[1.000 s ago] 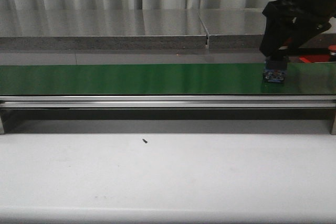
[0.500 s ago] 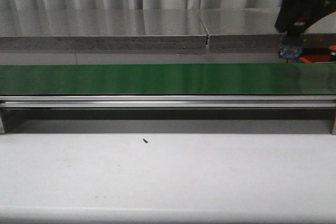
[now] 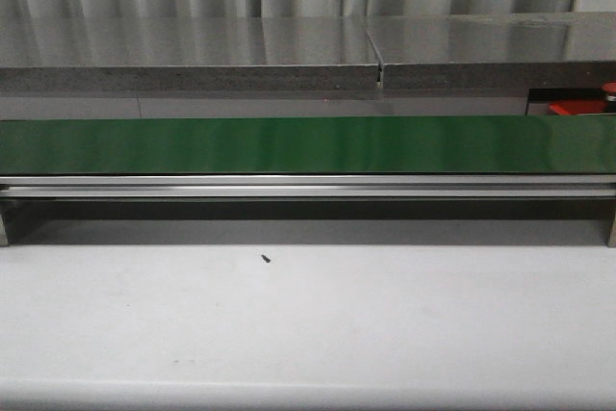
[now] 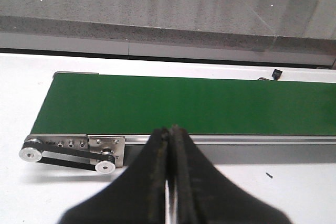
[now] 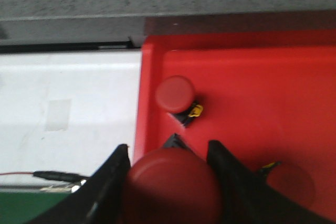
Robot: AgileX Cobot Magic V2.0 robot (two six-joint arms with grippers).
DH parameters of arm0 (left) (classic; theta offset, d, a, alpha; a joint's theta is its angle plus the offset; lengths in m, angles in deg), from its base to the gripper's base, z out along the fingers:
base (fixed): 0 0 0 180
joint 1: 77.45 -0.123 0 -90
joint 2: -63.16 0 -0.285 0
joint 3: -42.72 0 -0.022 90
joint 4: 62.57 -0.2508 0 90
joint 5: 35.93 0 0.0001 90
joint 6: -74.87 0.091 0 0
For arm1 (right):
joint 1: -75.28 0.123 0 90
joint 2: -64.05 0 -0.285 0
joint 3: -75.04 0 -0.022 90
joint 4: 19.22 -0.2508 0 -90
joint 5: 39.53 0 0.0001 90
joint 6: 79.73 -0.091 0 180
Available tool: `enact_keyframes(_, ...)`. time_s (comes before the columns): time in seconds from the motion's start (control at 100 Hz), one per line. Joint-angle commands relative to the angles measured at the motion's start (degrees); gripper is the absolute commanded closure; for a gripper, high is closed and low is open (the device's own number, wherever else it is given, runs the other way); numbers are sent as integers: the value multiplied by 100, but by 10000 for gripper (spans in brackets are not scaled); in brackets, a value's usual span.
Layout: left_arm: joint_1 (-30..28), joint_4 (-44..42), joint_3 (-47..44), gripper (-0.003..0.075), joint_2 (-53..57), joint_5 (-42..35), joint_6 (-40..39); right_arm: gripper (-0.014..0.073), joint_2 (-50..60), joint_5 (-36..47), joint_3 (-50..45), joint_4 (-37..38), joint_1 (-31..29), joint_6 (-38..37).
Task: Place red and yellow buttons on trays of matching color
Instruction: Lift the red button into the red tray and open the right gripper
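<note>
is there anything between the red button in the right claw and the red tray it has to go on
Nothing visible. The right claw holds a red button directly over the red tray. Two other red buttons already lie in the tray near it, beside the likely drop spot rather than under it.

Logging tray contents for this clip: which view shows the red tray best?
The right wrist view: the red tray fills its right side, two red buttons lying inside. The front view catches only a sliver at the far right behind the belt; the left wrist view shows none.

Red tray [image 3: 575, 106] cropped at right edge; held red button [image 5: 173, 190] blurred (bottom cut off).
</note>
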Motion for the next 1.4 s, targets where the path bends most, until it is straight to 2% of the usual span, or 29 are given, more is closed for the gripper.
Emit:
enact_keyframes(0.0, 45, 152, 151, 739, -40, -354, -6, 468, -44, 211, 556, -113, -189, -123)
enact_keyframes(0.33, 45, 152, 151, 739, -40, -354, -6, 468, -1134, 281, 1634, -82, -368, -359)
enact_keyframes(0.79, 45, 152, 151, 739, -40, -354, -6, 468, -1496, 999, 1641, -24, -368, -359)
enact_keyframes(1.39, 45, 152, 151, 739, -40, -354, -6, 468, -1763, 1172, 1641, -13, -368, -359)
